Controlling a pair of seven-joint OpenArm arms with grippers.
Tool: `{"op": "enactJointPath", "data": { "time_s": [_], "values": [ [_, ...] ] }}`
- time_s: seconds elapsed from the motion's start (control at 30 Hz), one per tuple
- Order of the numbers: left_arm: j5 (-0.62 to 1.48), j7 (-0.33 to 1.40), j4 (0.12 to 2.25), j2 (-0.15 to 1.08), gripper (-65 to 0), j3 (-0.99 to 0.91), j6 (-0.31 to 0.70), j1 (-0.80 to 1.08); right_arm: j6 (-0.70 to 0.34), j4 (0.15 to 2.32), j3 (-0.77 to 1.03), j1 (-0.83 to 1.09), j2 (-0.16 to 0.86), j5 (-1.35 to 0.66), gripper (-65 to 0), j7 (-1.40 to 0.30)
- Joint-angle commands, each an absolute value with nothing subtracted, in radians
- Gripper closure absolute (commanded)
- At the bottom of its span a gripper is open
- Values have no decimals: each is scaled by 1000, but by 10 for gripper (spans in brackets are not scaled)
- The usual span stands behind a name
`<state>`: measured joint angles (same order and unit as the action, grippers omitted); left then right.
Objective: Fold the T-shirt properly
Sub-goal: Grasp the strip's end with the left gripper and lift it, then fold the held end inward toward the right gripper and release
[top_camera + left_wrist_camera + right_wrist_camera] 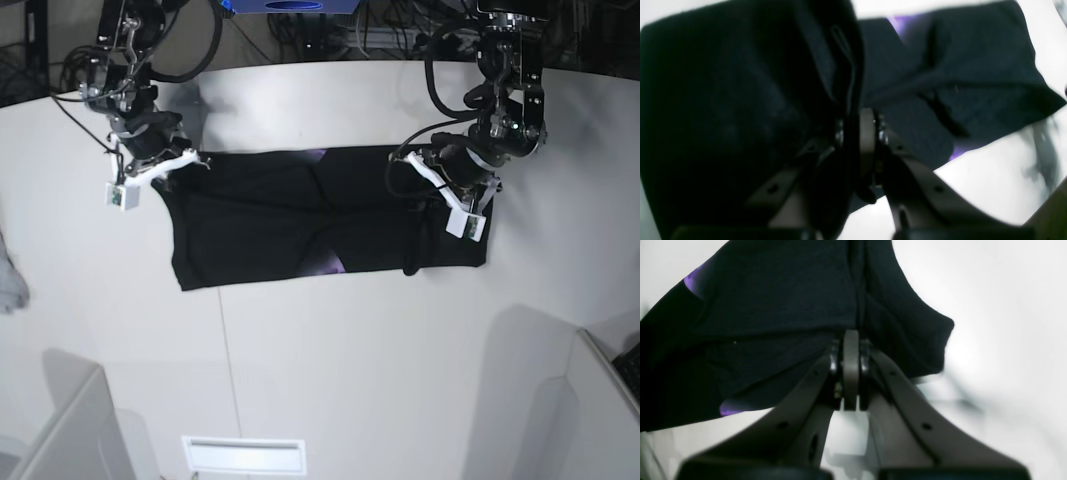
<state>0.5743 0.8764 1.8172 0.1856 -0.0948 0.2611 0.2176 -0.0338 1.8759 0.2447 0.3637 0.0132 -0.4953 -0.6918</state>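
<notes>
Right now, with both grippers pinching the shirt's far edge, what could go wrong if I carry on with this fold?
1. The left gripper is shut on a thick bunch of the T-shirt; a loose fold hangs beside it, so layers may drag unevenly.
2. The right gripper pinches only a thin edge; a hard pull might slip it free.
3. The cloth already lies wrinkled, with purple print peeking out, so creases could get folded in.

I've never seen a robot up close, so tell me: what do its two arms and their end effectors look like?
Both arms are black, jointed metal with loose black cables looped along them. The left arm and the right arm each carry a small white camera block near the wrist. Each end effector, left and right, has two black, straight fingers with small screw holes, meeting at flat grey tips.
</notes>
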Motion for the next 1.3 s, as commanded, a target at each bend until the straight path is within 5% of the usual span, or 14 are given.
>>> {"op": "enactJointPath", "data": {
  "time_s": [0.0, 1.27],
  "values": [
    [588, 868, 1834, 182, 0, -97, 266, 194, -36, 1893, 248, 360, 18, -504, 0, -671],
    [596, 987, 1850, 139, 0, -108, 266, 185, -36, 1891, 249, 346, 18, -504, 0, -677]
  ]
}}
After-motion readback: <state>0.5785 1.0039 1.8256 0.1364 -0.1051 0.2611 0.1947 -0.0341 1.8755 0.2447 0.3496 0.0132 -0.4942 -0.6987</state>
